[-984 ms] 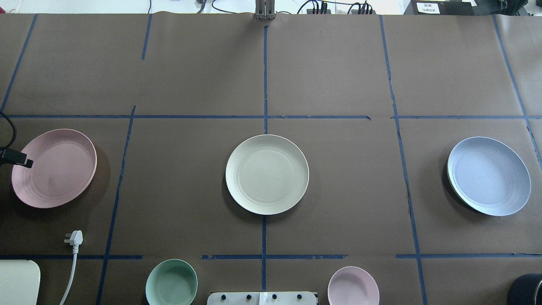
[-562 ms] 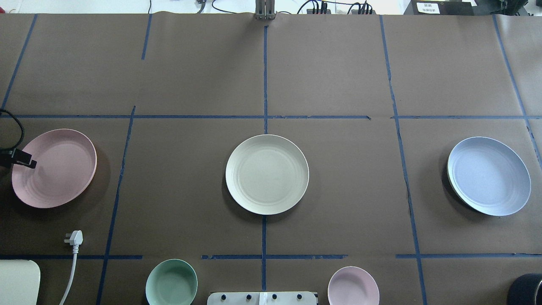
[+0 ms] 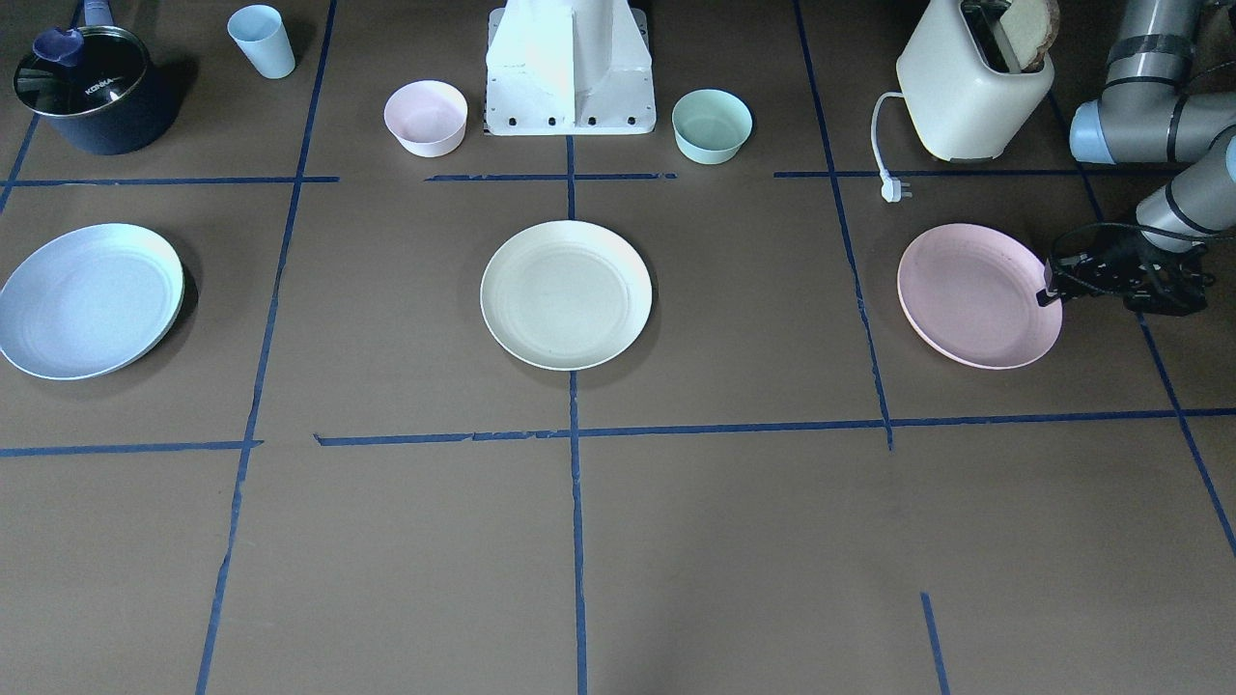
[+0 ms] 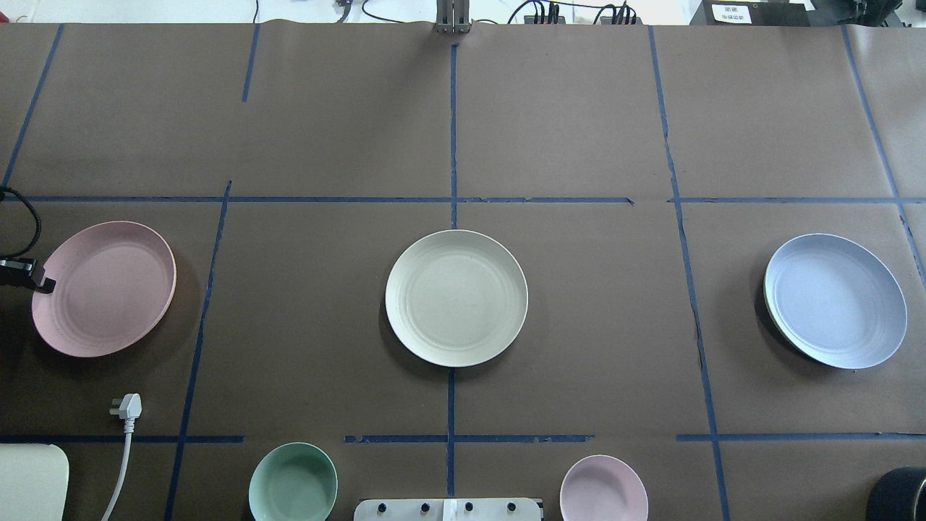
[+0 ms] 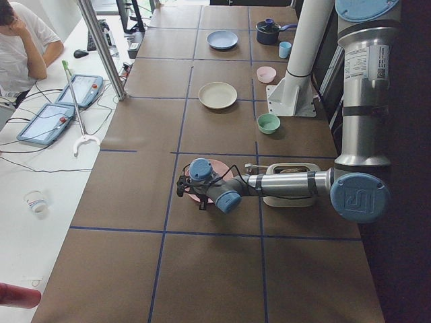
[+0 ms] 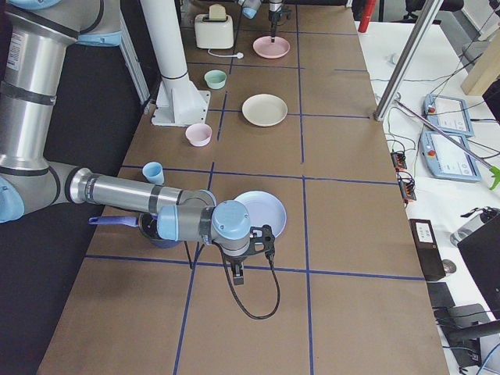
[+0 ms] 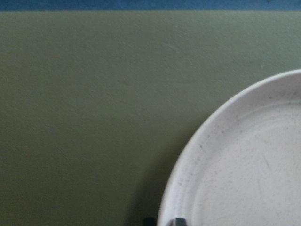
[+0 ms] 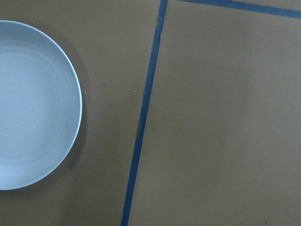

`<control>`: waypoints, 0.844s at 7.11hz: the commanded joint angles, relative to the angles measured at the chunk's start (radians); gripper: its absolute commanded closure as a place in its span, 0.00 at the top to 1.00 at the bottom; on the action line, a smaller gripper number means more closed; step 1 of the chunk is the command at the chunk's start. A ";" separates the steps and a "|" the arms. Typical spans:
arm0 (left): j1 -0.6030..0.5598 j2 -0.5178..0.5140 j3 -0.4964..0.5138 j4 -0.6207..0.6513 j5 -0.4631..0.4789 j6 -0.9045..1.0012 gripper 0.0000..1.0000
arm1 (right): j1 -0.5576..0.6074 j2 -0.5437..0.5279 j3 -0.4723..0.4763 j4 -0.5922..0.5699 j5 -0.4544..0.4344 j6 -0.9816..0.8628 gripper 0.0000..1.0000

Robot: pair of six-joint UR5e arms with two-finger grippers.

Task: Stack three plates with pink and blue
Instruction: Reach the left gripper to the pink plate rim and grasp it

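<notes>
The pink plate point(image 4: 105, 289) lies at the table's left in the overhead view. My left gripper point(image 4: 42, 281) is at its left rim, shut on the rim; in the left wrist view the fingertips point(image 7: 178, 221) straddle the plate's edge point(image 7: 188, 155). In the front view the gripper point(image 3: 1051, 288) is at the plate's point(image 3: 970, 294) right rim. The cream plate point(image 4: 456, 297) lies in the middle and the blue plate point(image 4: 836, 300) at the right. My right gripper point(image 6: 238, 273) shows only in the right side view, beside the blue plate point(image 6: 262, 212); I cannot tell whether it is open or shut.
A toaster point(image 3: 970, 87) with a loose plug point(image 3: 893, 190) stands behind the pink plate. A green bowl point(image 3: 712, 124) and a small pink bowl point(image 3: 426, 116) flank the robot base point(image 3: 570, 68). A dark pot point(image 3: 92, 92) and a blue cup point(image 3: 263, 41) stand behind the blue plate.
The pink plate has shifted a little to the right. The left gripper's tip went down a little at the plate's left rim. The other plates have not moved.
</notes>
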 commanded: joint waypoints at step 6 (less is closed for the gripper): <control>0.037 -0.243 -0.217 0.009 -0.075 -0.627 0.00 | 0.000 -0.003 0.000 0.002 0.000 -0.002 1.00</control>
